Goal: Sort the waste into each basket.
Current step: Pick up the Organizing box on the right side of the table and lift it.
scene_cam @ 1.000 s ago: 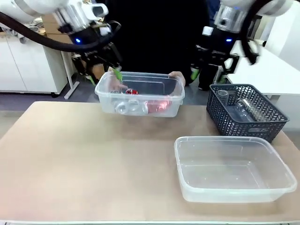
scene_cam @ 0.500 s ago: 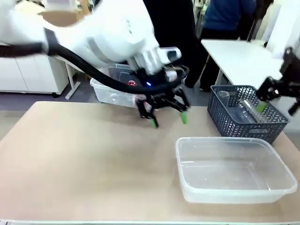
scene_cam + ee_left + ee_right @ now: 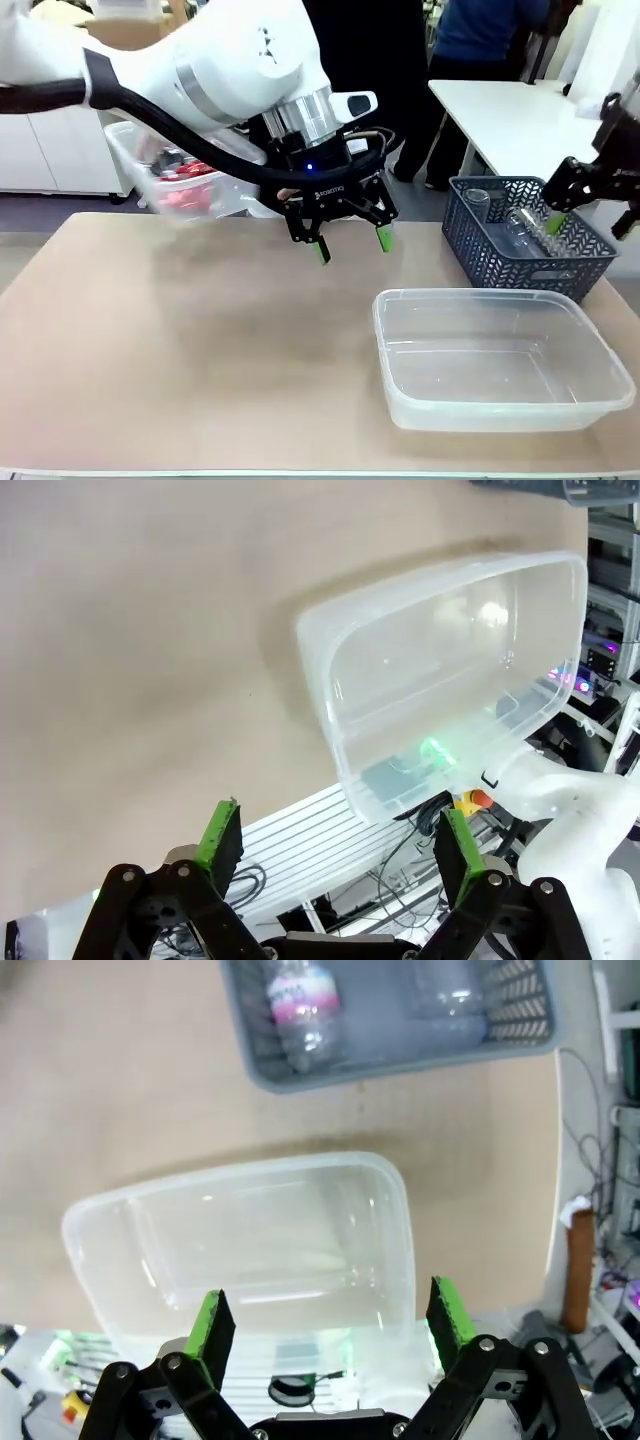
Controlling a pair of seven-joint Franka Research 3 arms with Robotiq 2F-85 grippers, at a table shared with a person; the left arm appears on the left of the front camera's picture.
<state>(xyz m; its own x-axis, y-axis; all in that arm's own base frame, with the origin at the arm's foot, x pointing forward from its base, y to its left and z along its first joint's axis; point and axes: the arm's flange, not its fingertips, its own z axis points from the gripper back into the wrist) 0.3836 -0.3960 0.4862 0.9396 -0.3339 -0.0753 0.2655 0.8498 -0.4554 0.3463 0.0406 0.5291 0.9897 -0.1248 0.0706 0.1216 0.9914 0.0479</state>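
The bench is seen with one clear tub set empty on its near right part. A second tub (blurred, with red cans inside) is seen at the far left edge. A dark lattice basket at the far right is seen to hold clear bottles, one with a pinkish label. The left gripper is held above the bench with fingers wide and empty. The right gripper is held over the basket, fingers likewise spread wide.
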